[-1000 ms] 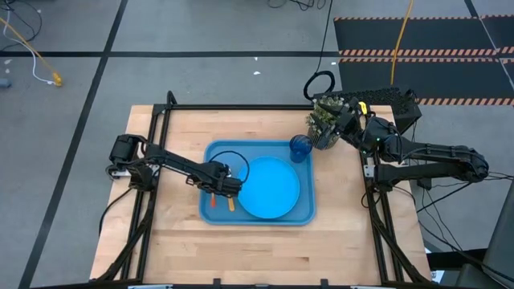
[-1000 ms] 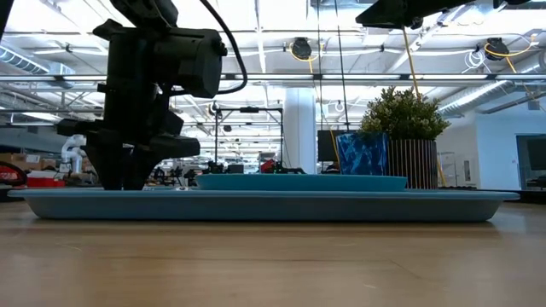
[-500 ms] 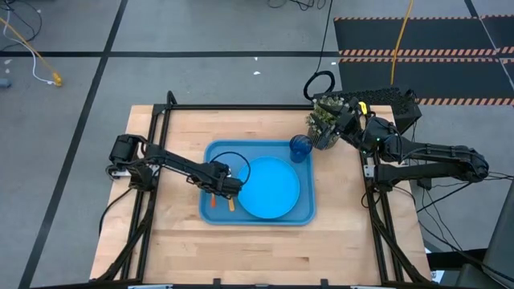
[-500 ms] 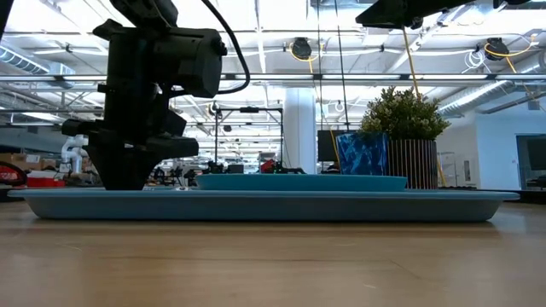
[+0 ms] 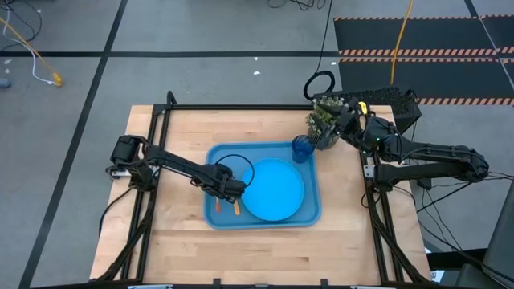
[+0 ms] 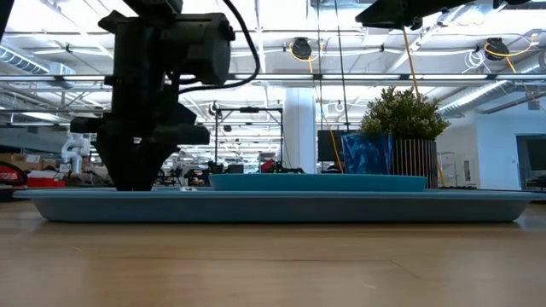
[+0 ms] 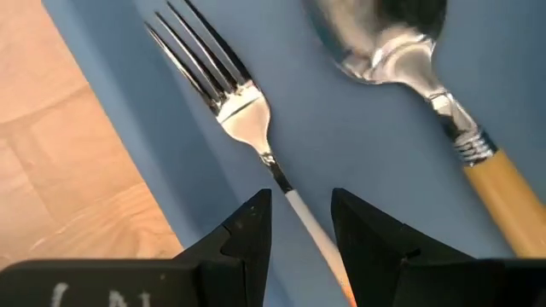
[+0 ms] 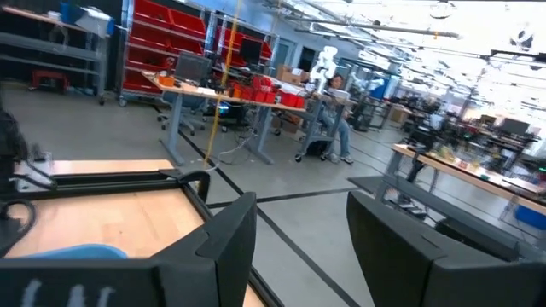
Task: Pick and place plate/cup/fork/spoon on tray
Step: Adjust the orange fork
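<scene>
Nudges tray [image 5: 265, 224] toward table's right edge; left tool [image 7: 297, 223] released astride fork [image 7: 235, 107]. Right tool [image 8: 299, 220] released too. Looks nearly complete.

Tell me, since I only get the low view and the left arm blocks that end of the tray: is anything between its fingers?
Observer: In the left wrist view the left gripper is open, its fingers straddling the thin handle of the fork, which lies flat on the tray.
Operator: And the spoon?
Observer: The spoon lies on the tray right beside the fork, untouched.
Operator: Where is the right arm?
Observer: The right gripper waits open by the potted plant near the table's far right corner.
</scene>
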Robot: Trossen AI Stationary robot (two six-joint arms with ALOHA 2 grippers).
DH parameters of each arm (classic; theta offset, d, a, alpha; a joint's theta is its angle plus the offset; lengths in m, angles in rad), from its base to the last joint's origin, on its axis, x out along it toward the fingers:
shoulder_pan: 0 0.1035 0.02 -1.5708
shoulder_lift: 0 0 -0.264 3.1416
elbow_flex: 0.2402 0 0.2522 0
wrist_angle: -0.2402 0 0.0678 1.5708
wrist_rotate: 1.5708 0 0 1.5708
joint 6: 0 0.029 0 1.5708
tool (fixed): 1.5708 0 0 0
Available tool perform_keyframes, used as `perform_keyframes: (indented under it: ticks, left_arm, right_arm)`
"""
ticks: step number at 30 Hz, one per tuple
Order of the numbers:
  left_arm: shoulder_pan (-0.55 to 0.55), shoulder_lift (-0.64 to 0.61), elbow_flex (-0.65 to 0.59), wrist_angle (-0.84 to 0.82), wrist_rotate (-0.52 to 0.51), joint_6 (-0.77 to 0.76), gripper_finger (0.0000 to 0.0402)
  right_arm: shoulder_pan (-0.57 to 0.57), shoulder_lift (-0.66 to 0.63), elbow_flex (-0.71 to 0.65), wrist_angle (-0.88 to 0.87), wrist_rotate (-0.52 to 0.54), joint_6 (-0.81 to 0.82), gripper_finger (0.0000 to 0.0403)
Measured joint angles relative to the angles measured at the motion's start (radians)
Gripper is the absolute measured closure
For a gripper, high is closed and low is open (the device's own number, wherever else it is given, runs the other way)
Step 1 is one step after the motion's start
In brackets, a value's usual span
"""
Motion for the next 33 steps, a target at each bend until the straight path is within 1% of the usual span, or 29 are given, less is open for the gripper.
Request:
perform_keyframes:
  ticks: [6,23,28,33]
  left_arm:
    - [-0.001,0.0,0.0,-0.01,-0.015,0.005,0.0273]
    - [-0.005,-0.003,0.0,-0.014,-0.034,0.071,0.0273]
    - [-0.026,-0.003,0.001,-0.014,-0.059,0.087,0.0273]
    - [-0.041,-0.004,0.001,-0.012,-0.06,0.103,0.0273]
  right_arm:
    - [0.0,0.003,0.0,0.0,-0.043,0.002,0.0227]
    - [0.0,0.005,0.0,0.0,-0.044,0.001,0.0227]
    - [0.0,0.005,0.0,0.0,-0.044,0.001,0.0227]
    - [0.0,0.005,0.0,0.0,-0.044,0.001,0.0227]
